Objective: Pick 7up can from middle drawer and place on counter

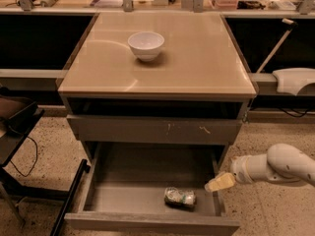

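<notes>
Right now the gripper [220, 183] hangs at the right wall of the middle drawer [147, 223], about halfway back. It shows as 1 pale yellow tip, and how wide it stands is not readable. It holds nothing and sits apart from the 7up can [180, 197]. The can lies on its side in the drawer's grey tray, close to the front panel and right of centre. The white arm [275, 166] reaches in from right of the drawer. The drawer is pulled out. Above it is 1 scratched drawer front [157, 130], then the counter [197, 58] with 1 white bowl [146, 45].
</notes>
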Action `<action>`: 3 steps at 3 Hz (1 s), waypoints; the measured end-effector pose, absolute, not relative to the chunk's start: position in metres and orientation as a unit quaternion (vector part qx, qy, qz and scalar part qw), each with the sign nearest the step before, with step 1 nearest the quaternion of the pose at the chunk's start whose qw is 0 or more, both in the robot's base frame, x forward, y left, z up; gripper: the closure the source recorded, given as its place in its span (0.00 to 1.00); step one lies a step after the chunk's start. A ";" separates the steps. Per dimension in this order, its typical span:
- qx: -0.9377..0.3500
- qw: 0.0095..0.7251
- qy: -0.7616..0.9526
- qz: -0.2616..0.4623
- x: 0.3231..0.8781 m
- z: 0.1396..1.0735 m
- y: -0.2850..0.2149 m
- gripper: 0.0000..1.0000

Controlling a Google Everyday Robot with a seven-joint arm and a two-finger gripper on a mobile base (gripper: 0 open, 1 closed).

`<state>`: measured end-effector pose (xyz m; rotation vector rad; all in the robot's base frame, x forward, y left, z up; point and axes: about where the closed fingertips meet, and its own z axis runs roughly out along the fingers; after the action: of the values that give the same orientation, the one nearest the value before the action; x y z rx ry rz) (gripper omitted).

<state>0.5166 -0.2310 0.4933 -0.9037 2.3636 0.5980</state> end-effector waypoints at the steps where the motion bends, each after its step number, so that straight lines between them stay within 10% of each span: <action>1: -0.325 0.262 0.876 0.241 0.519 0.459 -0.227 0.00; 3: -0.381 0.305 0.817 0.308 0.461 0.479 -0.162 0.00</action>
<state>0.4610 -0.1620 0.4788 -1.0077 2.1619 0.8155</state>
